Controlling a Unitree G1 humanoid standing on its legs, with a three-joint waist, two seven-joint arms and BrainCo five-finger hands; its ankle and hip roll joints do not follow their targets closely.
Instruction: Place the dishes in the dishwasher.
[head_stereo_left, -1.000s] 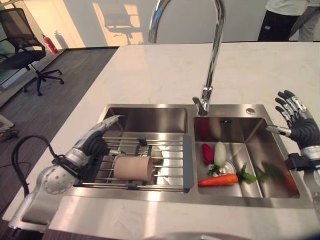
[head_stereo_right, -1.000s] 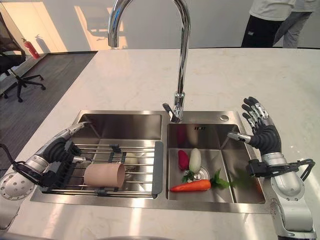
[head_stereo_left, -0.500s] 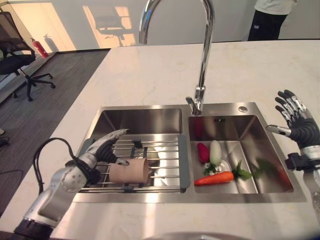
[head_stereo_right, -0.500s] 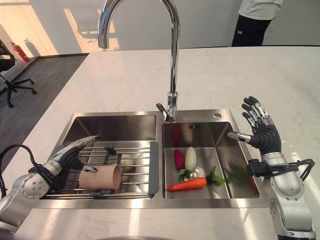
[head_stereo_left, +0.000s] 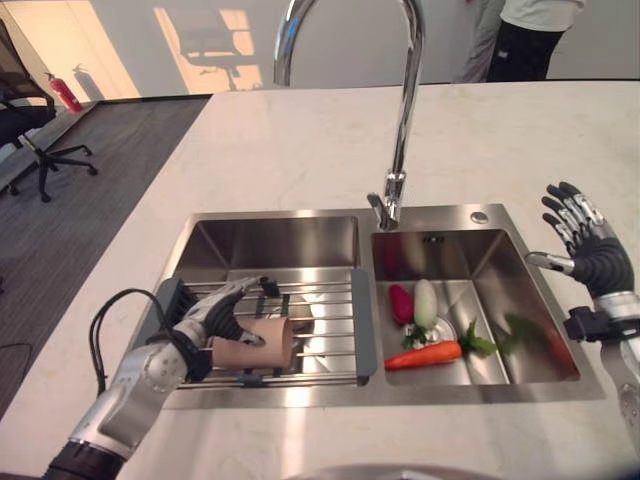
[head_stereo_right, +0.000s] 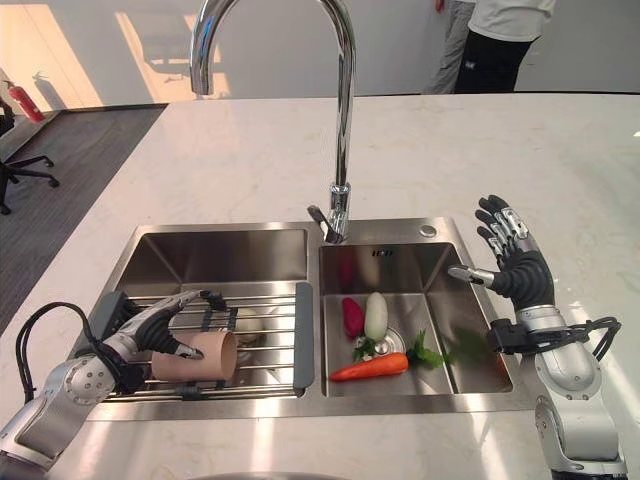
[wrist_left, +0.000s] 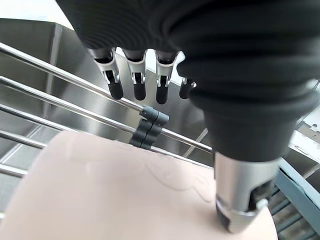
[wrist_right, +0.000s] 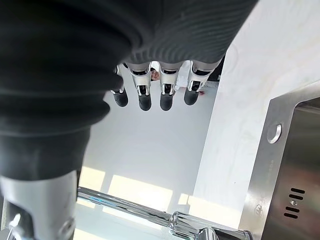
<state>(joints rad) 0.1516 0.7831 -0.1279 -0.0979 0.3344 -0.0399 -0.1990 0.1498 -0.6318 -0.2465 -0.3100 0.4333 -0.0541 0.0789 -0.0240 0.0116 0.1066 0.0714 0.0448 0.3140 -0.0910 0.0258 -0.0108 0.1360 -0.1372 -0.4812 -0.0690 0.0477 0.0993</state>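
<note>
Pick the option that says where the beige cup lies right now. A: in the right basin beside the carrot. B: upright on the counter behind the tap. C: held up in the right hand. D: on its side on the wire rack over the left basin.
D: the beige cup lies on its side on the wire rack across the left basin, with the left hand reaching over it.

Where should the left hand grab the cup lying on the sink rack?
Probably round its middle, from above. The cup lies on its side across the rack, its open mouth toward the right basin, so the round wall is free on top. The left hand is already above it, thumb on the wall, fingers not yet curled round.
</note>
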